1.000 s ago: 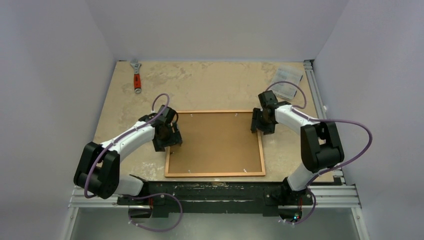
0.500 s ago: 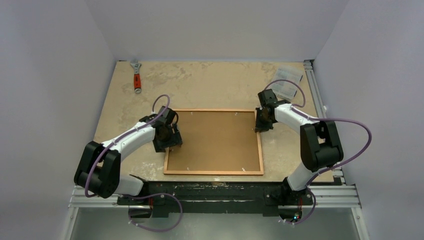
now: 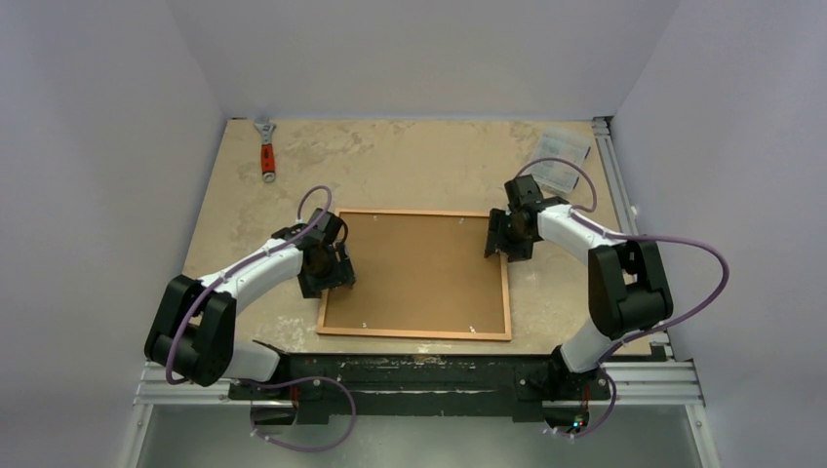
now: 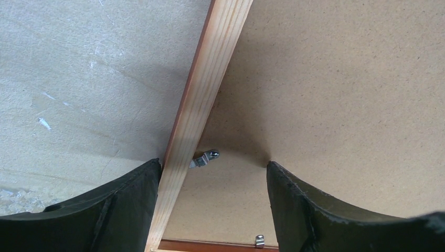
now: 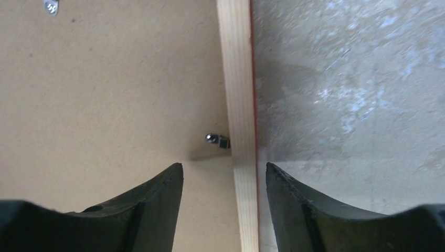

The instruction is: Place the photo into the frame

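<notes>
Jaws wide, astride both side rails
Your left gripper [image 4: 212,164] and right gripper [image 5: 223,165] each straddle a rail, holding nothing. The frame [image 3: 419,268] lies brown back up, mid-table. Next, probably, you turn the metal tabs [image 4: 204,157] with a fine fingertip.

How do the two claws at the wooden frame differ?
The left gripper straddles the frame at its left rail; the right gripper straddles its right rail. The left gripper's jaws stand wider than the right gripper's. Both are open, gripping nothing.
</notes>
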`<action>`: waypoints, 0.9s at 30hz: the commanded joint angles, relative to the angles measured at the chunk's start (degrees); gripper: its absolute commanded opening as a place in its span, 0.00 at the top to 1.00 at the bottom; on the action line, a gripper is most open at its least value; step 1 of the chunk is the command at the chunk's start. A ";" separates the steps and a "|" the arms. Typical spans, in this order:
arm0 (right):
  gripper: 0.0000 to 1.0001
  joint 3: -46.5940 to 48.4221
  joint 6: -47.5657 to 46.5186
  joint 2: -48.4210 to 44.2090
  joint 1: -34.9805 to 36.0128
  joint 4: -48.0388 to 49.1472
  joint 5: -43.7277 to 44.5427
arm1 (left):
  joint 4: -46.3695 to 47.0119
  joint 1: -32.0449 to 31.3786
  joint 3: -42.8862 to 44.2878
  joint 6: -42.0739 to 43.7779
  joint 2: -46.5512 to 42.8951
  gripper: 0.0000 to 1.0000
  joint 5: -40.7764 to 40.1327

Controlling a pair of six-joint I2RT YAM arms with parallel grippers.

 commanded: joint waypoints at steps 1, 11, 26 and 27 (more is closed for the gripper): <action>0.42 -2.72 1.04 -3.79 0.01 0.07 -5.23 | 1.17 0.06 0.02 1.36 -0.19 0.29 1.02; 0.45 -13.23 1.66 -14.04 0.04 -3.70 -8.24 | -7.74 -1.20 2.16 2.38 -7.26 0.28 -7.14; 0.50 -8.15 7.47 -11.55 11.87 -0.84 -9.38 | -4.61 -17.27 4.39 3.83 -22.59 0.00 -7.90; 0.50 -8.03 7.46 -11.68 12.43 -1.23 -8.74 | -3.21 -17.99 3.71 4.29 -23.54 0.00 -7.20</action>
